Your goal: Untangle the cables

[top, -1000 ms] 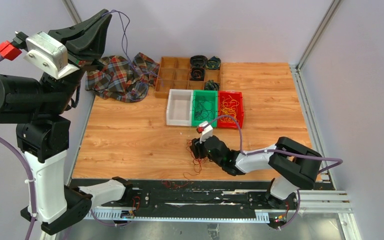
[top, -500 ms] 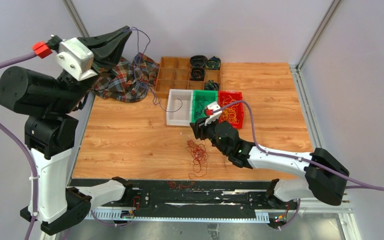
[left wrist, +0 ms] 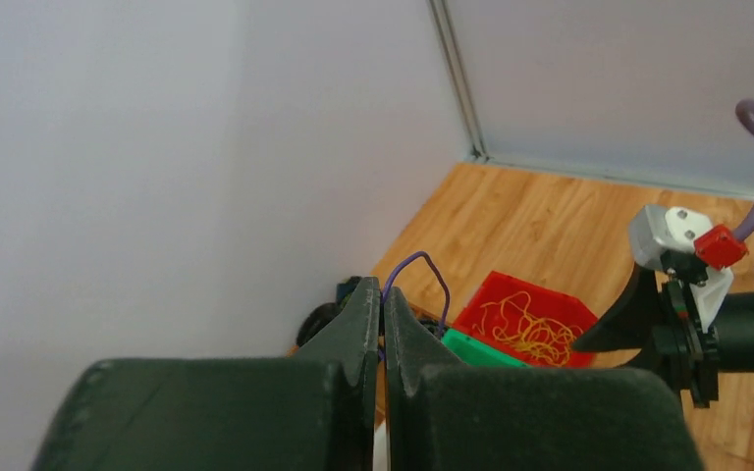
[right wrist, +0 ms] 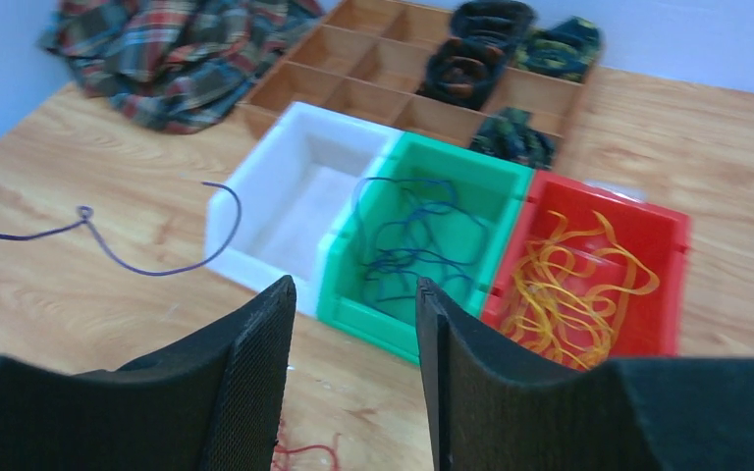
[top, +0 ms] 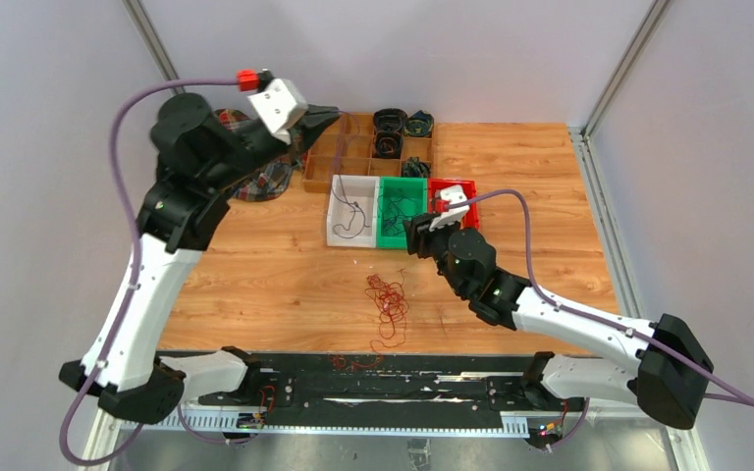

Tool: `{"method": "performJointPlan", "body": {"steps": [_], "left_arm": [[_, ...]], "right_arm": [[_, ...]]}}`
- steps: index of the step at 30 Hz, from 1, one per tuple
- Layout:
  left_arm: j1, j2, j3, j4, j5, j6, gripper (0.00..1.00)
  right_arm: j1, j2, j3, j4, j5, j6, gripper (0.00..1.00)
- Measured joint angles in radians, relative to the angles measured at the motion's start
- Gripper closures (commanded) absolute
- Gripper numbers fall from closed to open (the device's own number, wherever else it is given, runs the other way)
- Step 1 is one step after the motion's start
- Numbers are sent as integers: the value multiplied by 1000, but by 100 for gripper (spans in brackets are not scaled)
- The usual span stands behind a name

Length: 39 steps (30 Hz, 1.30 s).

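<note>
Above rear left of wooden bench (top: pixel 255 265), left end effector (left wrist: pixel 383 299) raised, jaws closed on thin purple wire strand (left wrist: pixel 422 263) hanging down by white plastic bin (right wrist: pixel 349 120), right end effector (right wrist: pixel 351 294) half open, empty, near green plastic bin (right wrist: pixel 466 155), tangled red wire strands (top: pixel 386 297) on bench in front.

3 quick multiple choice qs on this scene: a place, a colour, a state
1. Where do the yellow strands lie? A on the table B in the red bin C in the left claw
2. What colour is the tangle on the table? A red B yellow C blue
3. The left claw is: A open, empty B shut on a purple strand C shut on the tangle
Answers: B, they fill that bin; A, it looks red; B, jaws together, strand looping out.
</note>
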Motion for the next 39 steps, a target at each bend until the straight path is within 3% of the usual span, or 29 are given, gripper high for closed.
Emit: {"method": "performJointPlan", "body": {"steps": [5,13,39], "left_arm": [[-41,104,-41,32,-8,2,100],[-81,292,-21,83,-37,55,100],[-161,713,38,133,-212,334,100]], "right_arm": [[-40,-25,-3,-72,137,18,53],[-111,-83,-67,-129,222,55,55],[-230,-189,-143,-232,216,135,58]]}}
